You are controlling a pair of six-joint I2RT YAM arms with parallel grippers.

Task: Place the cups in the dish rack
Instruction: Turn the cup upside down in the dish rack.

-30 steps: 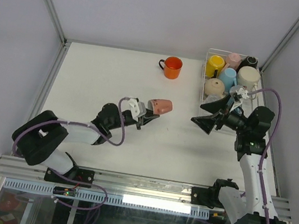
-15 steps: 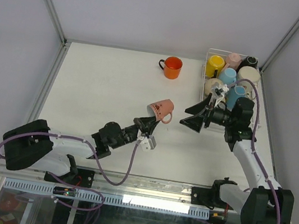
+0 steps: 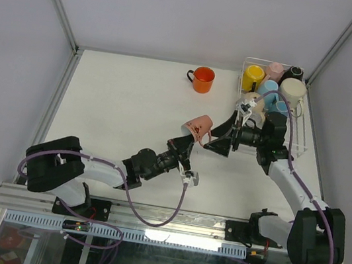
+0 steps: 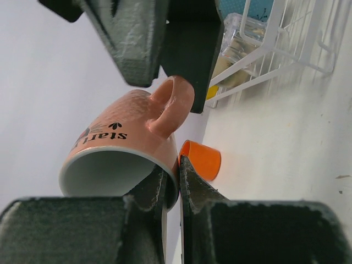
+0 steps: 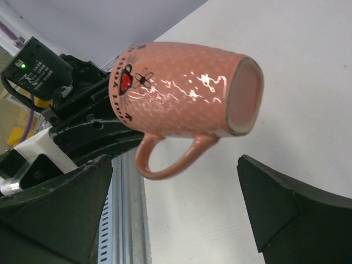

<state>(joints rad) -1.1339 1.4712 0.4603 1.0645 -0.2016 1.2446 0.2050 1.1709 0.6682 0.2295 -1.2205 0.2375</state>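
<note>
My left gripper (image 3: 189, 136) is shut on the rim of a pink cup (image 3: 200, 126), held above the table on its side with the handle toward the right arm. In the left wrist view one finger is inside the pink cup (image 4: 124, 148) and one outside. My right gripper (image 3: 219, 145) stands open just right of it. In the right wrist view its fingers (image 5: 71, 203) flank the space below the pink cup (image 5: 187, 93) without touching it. An orange cup (image 3: 203, 79) stands at the back of the table. The dish rack (image 3: 304, 139) at the back right holds several cups.
In the rack I see a yellow cup (image 3: 253, 74), a blue cup (image 3: 268, 89), a beige cup (image 3: 292, 90) and a black cup (image 3: 296, 72). The right arm partly covers the rack's near end. A metal rail (image 3: 169, 218) runs along the table's near edge.
The left arm has carried the pink cup up and to the right. The right gripper, still open, has moved left from the rack to meet it.
</note>
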